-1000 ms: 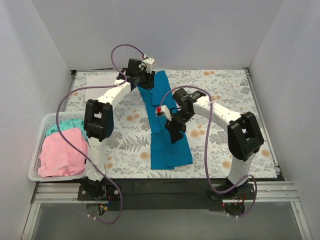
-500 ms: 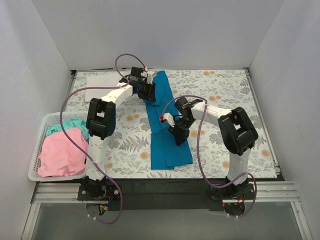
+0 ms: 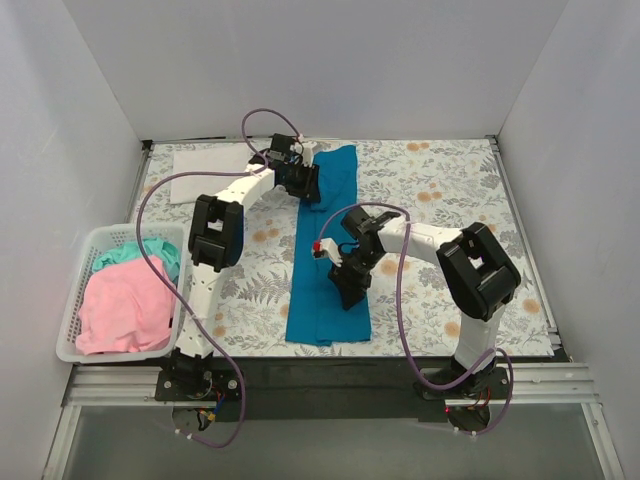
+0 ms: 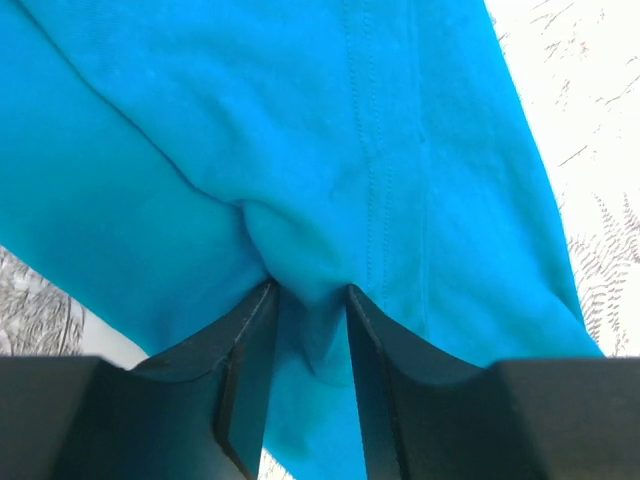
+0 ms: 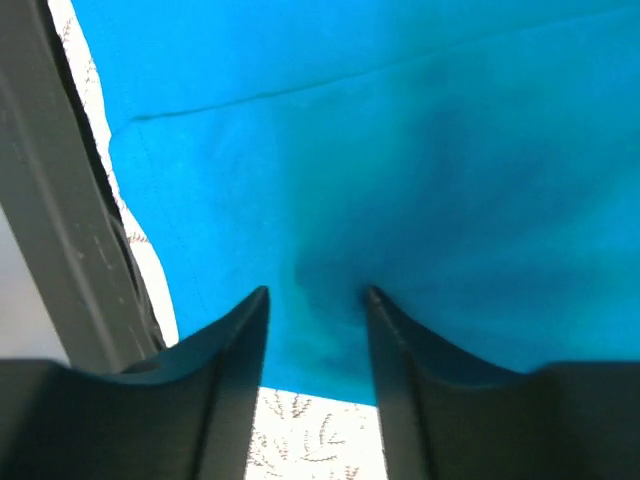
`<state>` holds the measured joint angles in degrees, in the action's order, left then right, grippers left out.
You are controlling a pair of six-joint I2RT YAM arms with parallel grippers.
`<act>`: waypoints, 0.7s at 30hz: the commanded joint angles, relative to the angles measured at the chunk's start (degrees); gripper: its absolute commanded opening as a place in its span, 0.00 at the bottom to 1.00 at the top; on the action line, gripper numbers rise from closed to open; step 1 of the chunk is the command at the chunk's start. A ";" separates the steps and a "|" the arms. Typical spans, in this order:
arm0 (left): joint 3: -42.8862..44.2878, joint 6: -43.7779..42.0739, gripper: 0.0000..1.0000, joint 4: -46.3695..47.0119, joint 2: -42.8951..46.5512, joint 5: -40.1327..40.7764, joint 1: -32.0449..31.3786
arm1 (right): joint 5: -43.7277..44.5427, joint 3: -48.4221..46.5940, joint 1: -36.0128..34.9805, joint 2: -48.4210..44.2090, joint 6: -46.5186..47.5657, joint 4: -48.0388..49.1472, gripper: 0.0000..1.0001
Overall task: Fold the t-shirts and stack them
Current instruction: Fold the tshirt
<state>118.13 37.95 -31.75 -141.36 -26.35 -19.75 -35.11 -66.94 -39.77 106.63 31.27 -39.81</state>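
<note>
The teal-blue t-shirt [image 3: 322,240] lies as a long narrow strip down the middle of the table. My left gripper [image 3: 308,185] is at its far end, part open around a bunched fold of the cloth [image 4: 350,120], which rises between the jaws [image 4: 308,300]. My right gripper [image 3: 350,290] is on the shirt's near half, close to its right edge. Its jaws [image 5: 315,300] are half open at the teal cloth [image 5: 400,150] just above the hem. A white t-shirt [image 3: 210,160] lies flat at the far left.
A white slatted basket [image 3: 72,310] at the near left holds a pink shirt [image 3: 120,305] and a mint green one [image 3: 150,250]. The floral tablecloth [image 3: 450,190] covers the table. White walls close in the left, back and right sides.
The left gripper has moved down and slightly right with the shirt's far end. The right gripper has moved nearer. The shirt's near end has swung left, so the strip lies straighter.
</note>
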 commanded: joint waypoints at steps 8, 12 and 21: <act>-0.24 -2.80 0.45 2.21 15.73 -10.02 0.41 | 4.33 -9.53 0.92 -14.68 3.61 -1.67 0.68; -16.75 -3.14 0.48 9.66 31.64 -19.30 4.27 | 9.00 -3.66 1.27 -23.29 13.98 -1.58 0.71; -59.04 -42.48 0.49 -6.69 67.14 -31.31 7.80 | 9.80 17.26 -1.27 -37.28 33.24 1.22 0.71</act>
<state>67.72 15.05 -25.17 -77.91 -52.27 -10.15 -26.28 -53.63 -39.53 70.83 56.23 -39.00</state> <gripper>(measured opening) 0.487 0.711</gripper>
